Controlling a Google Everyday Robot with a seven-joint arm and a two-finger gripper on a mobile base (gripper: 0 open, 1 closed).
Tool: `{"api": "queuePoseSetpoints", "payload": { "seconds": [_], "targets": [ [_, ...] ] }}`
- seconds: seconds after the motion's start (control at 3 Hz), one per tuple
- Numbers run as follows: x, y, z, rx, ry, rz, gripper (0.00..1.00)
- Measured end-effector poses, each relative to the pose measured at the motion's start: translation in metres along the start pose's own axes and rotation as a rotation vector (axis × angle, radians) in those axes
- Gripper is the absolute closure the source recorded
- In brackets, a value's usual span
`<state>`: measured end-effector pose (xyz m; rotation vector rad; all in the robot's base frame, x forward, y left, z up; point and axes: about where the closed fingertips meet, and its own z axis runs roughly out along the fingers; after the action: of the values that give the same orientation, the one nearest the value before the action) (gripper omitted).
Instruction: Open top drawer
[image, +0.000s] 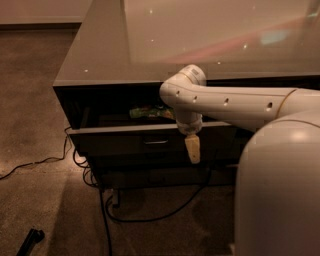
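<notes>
The top drawer (115, 142) stands partly pulled out, its metal pull handle (156, 141) just beside the gripper (192, 149) (open or closed, I cannot tell). Opening looks barely begun, needing much more pull.

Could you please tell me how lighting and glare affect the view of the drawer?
Camera view: dim, warm light; pale glare washes the glossy cabinet top; inside the top drawer is deep shadow, only a green item showing; the gripper hangs pale before the drawer's front.
</notes>
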<state>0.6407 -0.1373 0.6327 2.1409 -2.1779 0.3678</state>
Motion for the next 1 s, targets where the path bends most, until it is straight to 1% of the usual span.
{"api": "queuePoseSetpoints", "payload": {
  "seconds": [0.33,1.0],
  "targets": [
    [0.014,0.026,-0.001,-0.006,0.045,0.035,0.18],
    [0.038,0.058,-0.006,-0.009,0.12,0.09,0.65]
  ]
}}
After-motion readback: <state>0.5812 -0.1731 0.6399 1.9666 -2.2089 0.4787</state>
